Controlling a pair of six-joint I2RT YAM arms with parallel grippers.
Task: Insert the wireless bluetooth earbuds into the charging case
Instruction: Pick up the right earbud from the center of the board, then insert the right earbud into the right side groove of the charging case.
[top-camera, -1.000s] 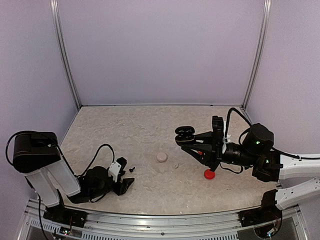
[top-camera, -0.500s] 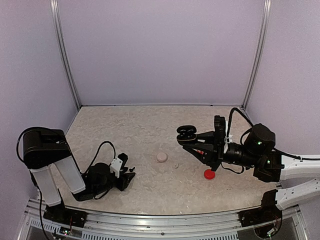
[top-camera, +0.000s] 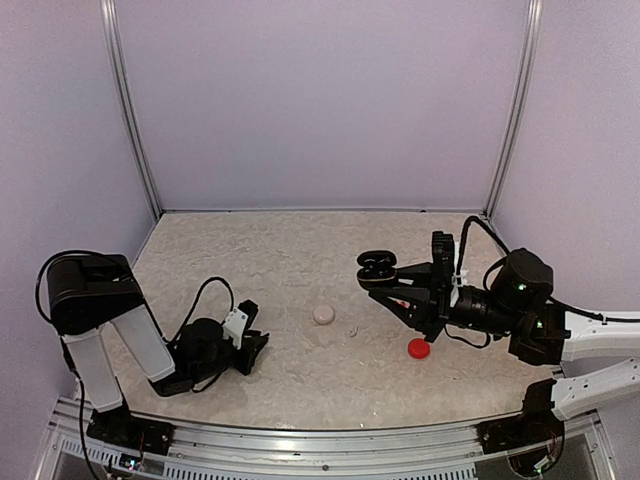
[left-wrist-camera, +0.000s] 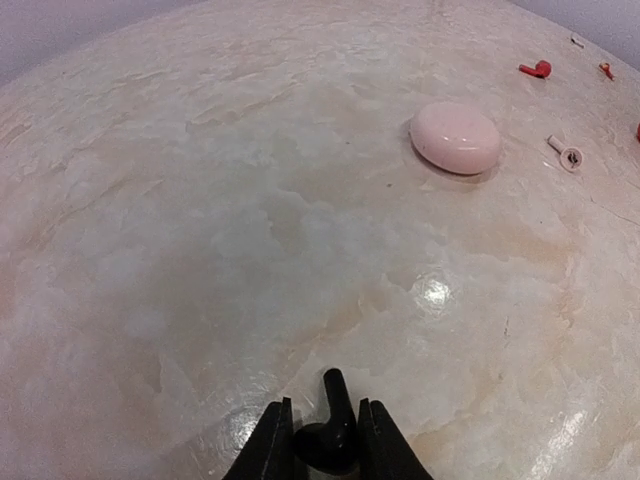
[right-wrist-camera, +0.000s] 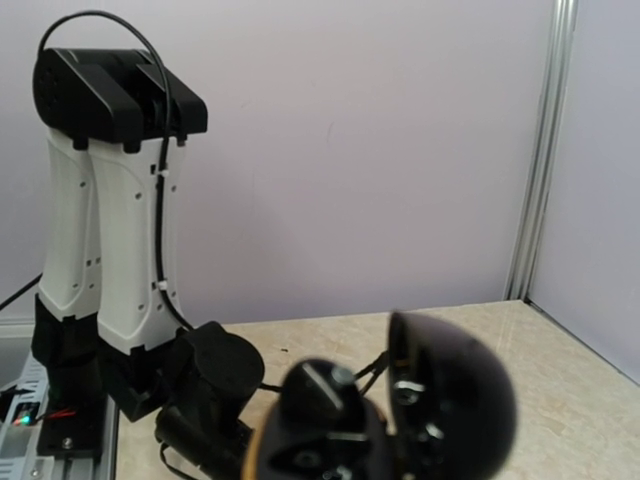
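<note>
A black earbud (left-wrist-camera: 333, 436) lies on the table between the fingertips of my left gripper (left-wrist-camera: 322, 442), which is shut on its rounded body with the stem pointing away. In the top view the left gripper (top-camera: 254, 349) sits low on the table at the near left. My right gripper (top-camera: 392, 280) is shut on the black charging case (top-camera: 376, 265) and holds it above the table. The case's lid stands open (right-wrist-camera: 452, 395) beside its base (right-wrist-camera: 325, 420). A whitish earbud (left-wrist-camera: 567, 156) and two red earbuds (left-wrist-camera: 536, 69) lie farther out.
A closed pink case (top-camera: 323, 314) rests mid-table, with the whitish earbud (top-camera: 352, 330) just right of it. A red case (top-camera: 418, 348) lies under the right arm. Walls enclose the table on three sides. The left arm's white links (right-wrist-camera: 110, 230) face the right wrist camera.
My left gripper has slid forward over the black earbud and its fingers have come together on it. The right gripper with the open case has drifted slightly right.
</note>
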